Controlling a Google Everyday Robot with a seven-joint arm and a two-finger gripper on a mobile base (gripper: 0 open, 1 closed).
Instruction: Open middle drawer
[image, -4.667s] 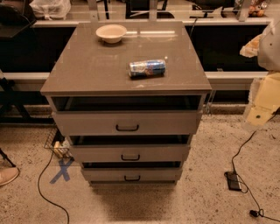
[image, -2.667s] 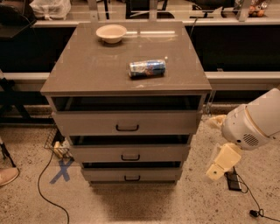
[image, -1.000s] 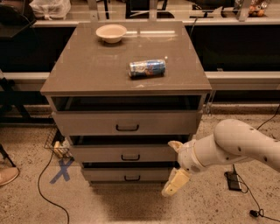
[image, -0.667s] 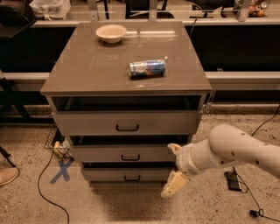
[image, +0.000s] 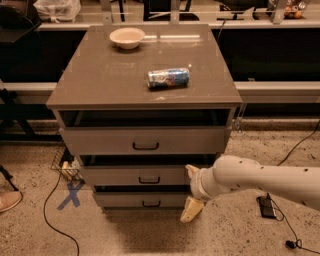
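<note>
The middle drawer (image: 130, 176) is the grey-taupe front with a small black bar handle (image: 149, 180), between the taller top drawer (image: 100, 141) and the narrow bottom drawer (image: 120, 201). Its front sits nearly flush, with a dark gap above it. My gripper (image: 191, 191) is at the right end of the middle drawer's front, to the right of the handle and not on it. Its cream fingers are spread, one fingertip (image: 190, 170) by the drawer's upper right corner, the other (image: 191, 210) hanging down by the bottom drawer. It holds nothing.
On the cabinet top (image: 100, 75) stand a cream bowl (image: 127, 37) at the back and a can (image: 168, 78) lying on its side. On the floor are a blue tape cross (image: 70, 195), cables (image: 50, 220), a black device (image: 266, 206) and a shoe (image: 7, 200).
My arm has swung down from the right side and moved left to the drawers' front right. Over the last second it has edged slightly closer to the middle drawer. The drawers have not moved.
</note>
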